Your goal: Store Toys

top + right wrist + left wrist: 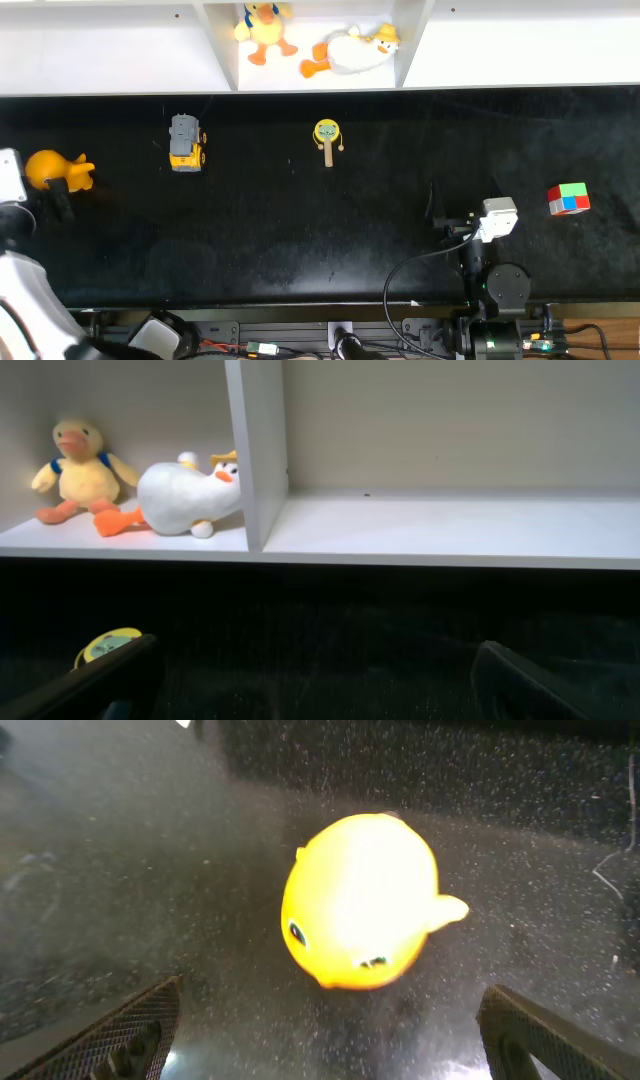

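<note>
**A:** Where does your left pincer stand?

**B:** My left pincer (332,1010) is open wide and holds nothing. The yellow toy (362,900) lies on the black table (110,850) just ahead of it, facing the gap between the two fingers. As far as I can tell, it does not touch them.

**A:** So the step is the grasp. How do you want to do it well?

**B:** I judge that I must go forward and down until the round body sits fully between the fingers, and then close slowly. The body looks smooth and round, so it may slip out if I pinch it near its end. I want to take it across the middle, away from the small fin that sticks out at one side. After that I lift it first, and only then carry it to the shelf (120,60), which is well beyond the pincer.

**A:** And the right pincer?

**B:** The right pincer (315,650) is also wide and empty. It faces the shelf, where a yellow duck (72,460) and a white goose (185,495) already lie in one compartment, well ahead of it.

**A:** Is there any brand or writing to note?

**B:** No, I can read none. The yellow toy shows only two small dark marks, perhaps its eyes.
</note>
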You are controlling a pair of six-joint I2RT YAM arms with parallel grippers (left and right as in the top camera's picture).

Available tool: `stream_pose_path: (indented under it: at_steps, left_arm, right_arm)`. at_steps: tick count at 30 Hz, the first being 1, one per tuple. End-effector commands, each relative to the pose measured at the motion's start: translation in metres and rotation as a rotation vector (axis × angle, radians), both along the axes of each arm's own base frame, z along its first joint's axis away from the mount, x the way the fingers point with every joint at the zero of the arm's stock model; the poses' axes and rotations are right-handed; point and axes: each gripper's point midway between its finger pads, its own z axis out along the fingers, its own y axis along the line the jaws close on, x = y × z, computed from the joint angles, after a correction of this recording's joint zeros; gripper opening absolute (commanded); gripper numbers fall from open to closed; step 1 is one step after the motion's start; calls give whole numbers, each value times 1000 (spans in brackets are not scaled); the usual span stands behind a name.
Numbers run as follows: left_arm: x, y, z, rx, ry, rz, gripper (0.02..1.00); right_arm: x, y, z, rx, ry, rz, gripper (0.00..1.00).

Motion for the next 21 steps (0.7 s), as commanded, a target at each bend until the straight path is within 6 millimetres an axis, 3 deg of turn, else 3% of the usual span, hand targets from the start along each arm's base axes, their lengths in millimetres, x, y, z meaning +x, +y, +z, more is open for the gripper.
stream_pose_path:
  at_steps: [1,12,21]
  left_arm:
    - [15,14,0,-8,-10,-29,972]
    - [31,22,-16,-48,-19,-60,963]
    - [39,14,-25,-69,-21,-119,954]
  right_arm:
    - [0,-1,-3,4,-2,-2,996]
    - [0,-1,-3,4,-2,-1,993]
    - [0,-1,-3,4,-2,-2,996]
